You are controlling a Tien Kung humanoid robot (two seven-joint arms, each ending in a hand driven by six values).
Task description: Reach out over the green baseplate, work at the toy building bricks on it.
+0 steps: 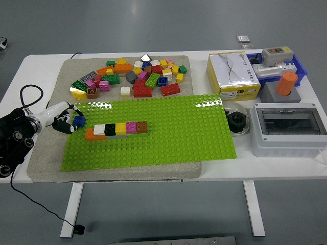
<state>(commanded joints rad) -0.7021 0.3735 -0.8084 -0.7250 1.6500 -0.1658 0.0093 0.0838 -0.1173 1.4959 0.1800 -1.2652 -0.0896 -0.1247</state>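
Observation:
The green baseplate (pixel 168 132) lies on a grey mat. On its left part stands a row of bricks (pixel 116 130): orange, white, black, yellow, pink and brown. My left hand (pixel 71 121) reaches in from the left at the plate's left edge, its fingers curled around a small blue brick (pixel 79 121) just left of the row. The right arm is out of view.
A heap of several loose coloured bricks (pixel 135 76) lies on the grey mat (pixel 51 153) behind the plate. At the right stand a yellow-white box (pixel 232 75), a blue tray (pixel 299 69), an orange cylinder (pixel 286 83), a black round part (pixel 236 121) and a grey enclosure (pixel 288 127).

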